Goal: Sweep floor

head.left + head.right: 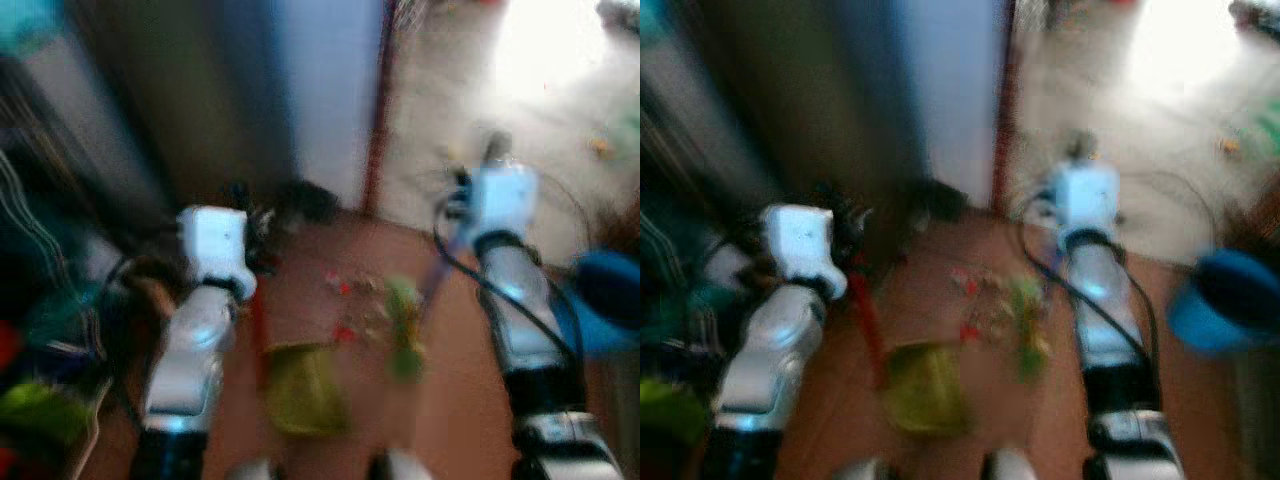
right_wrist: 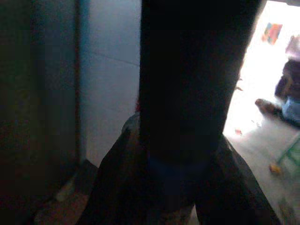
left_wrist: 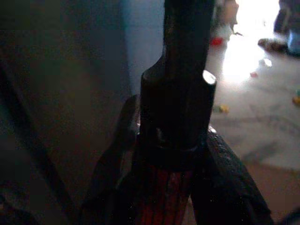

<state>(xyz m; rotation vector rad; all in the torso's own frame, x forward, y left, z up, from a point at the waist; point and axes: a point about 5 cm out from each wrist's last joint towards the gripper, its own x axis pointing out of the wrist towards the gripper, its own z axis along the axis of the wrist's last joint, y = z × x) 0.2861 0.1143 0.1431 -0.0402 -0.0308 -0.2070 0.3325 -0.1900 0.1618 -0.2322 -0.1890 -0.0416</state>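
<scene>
Head views, blurred: the left gripper (image 1: 250,235) and right gripper (image 1: 470,190) reach forward over a reddish-brown floor (image 1: 450,400). Between and behind them lies one green dustpan (image 1: 300,390) beside a scatter of small red and pale litter (image 1: 370,310). Ahead stands a wall edge (image 1: 330,100); open pale floor spreads beyond the right gripper. One blue bucket (image 1: 610,300) sits right of that arm.

Left wrist view: the left gripper is clamped on a dark handle with a red lower shaft (image 3: 180,117), fingers (image 3: 117,150) on both sides.

Right wrist view: the right gripper grips a dark pole (image 2: 192,93).
</scene>
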